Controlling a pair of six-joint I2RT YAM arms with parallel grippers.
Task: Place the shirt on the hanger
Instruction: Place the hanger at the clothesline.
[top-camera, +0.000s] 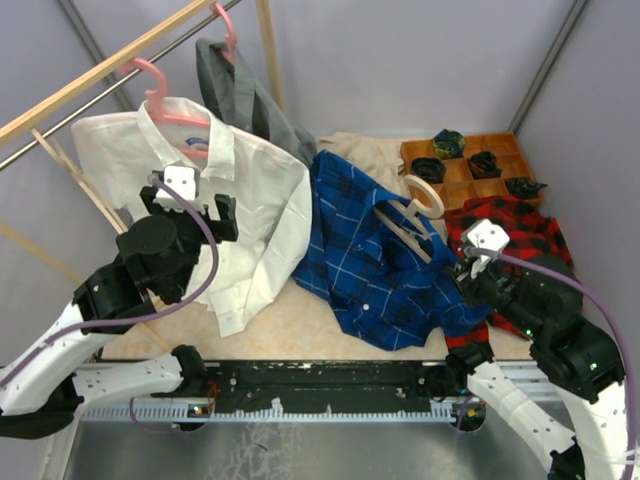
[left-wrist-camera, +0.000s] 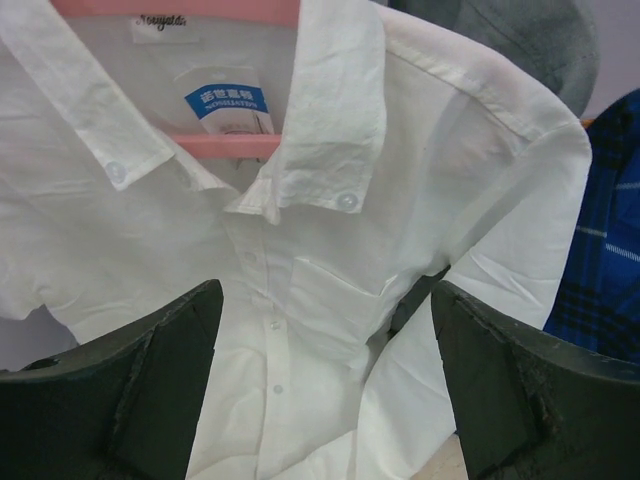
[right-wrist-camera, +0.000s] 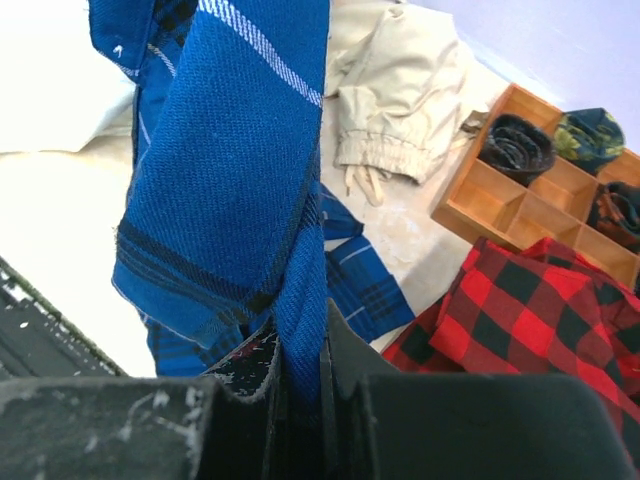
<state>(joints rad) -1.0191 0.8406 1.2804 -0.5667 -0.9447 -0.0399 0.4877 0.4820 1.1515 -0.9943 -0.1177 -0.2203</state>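
The royal-blue checked shirt (top-camera: 370, 255) is held up over the table's middle. The pale beige hanger (top-camera: 412, 222) sits in its collar, hook towards the wooden tray. My right gripper (top-camera: 466, 272) is shut on a fold of the blue shirt (right-wrist-camera: 240, 180) at its right edge and holds it lifted; in the right wrist view the cloth is pinched between the jaws (right-wrist-camera: 300, 350). My left gripper (top-camera: 190, 205) is open and empty in front of the white shirt (left-wrist-camera: 320, 250), not touching it.
The white shirt (top-camera: 250, 200) hangs on a pink hanger (top-camera: 165, 100) from the rail at left, with a grey garment (top-camera: 240, 95) behind. A red-and-black plaid shirt (top-camera: 510, 235) lies at right. A wooden tray (top-camera: 470, 165) with rolled socks stands at the back right, beige cloth (right-wrist-camera: 400, 90) beside it.
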